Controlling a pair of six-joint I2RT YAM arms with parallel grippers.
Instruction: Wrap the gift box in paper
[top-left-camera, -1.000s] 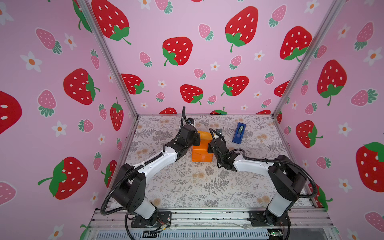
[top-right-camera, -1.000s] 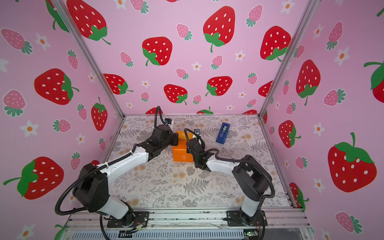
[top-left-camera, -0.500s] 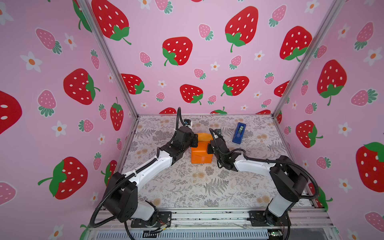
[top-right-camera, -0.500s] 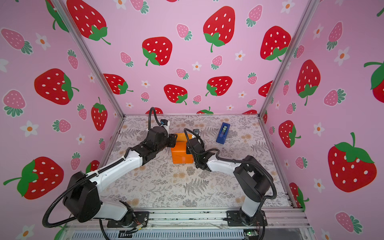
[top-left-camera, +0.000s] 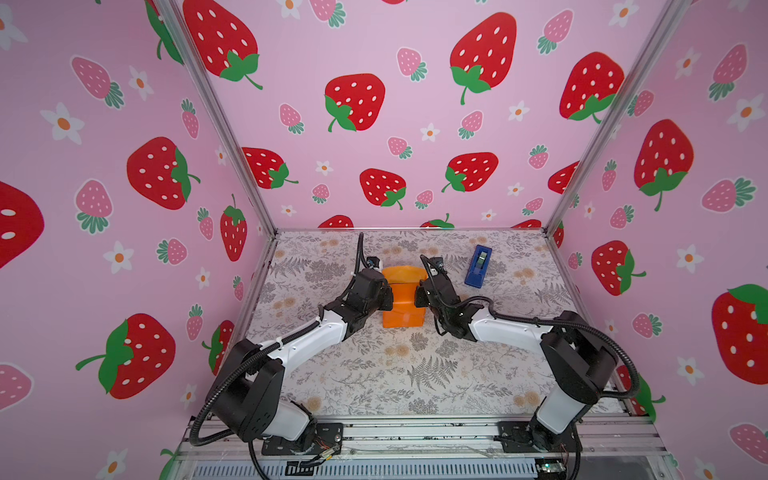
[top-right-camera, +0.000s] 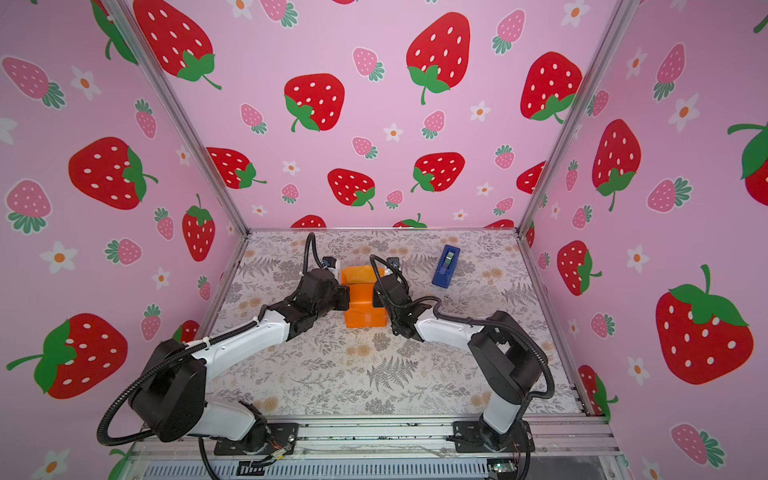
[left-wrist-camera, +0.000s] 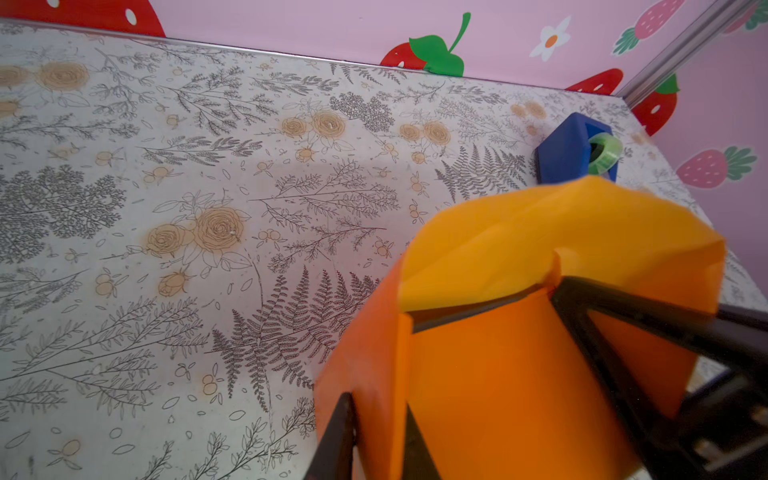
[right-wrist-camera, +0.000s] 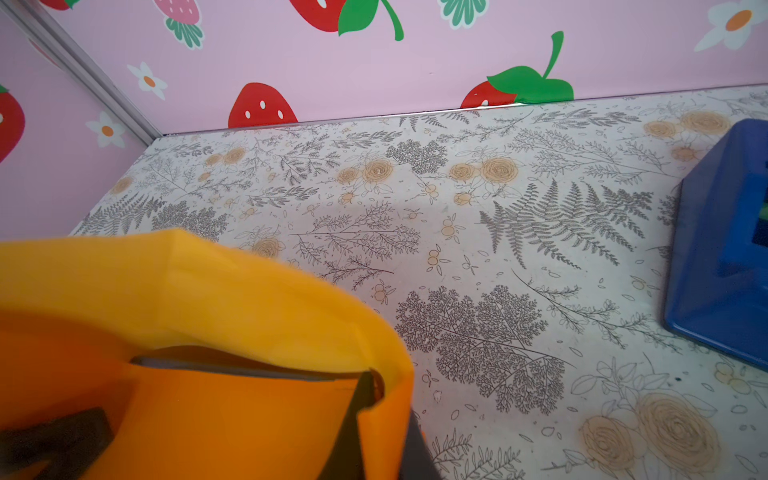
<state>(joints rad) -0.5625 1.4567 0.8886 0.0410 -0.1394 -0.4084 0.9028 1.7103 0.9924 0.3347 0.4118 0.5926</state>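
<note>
Clearly, your gift box (right-wrist-camera: 232, 369) sits centred on the table (top-left-camera: 415, 374) inside the paper (top-left-camera: 402, 307), only a grey sliver showing. At its 9 o'clock your left gripper (left-wrist-camera: 376, 415) pinches the paper's side, likely steadying the far flap for folding. At 3 o'clock your right gripper (right-wrist-camera: 390, 415) straddles the opposite side; clamped or not, you cannot tell.

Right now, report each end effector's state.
Left end effector: at the paper, open or closed cannot be told.
Right end effector: at the paper too, cannot be told.
</note>
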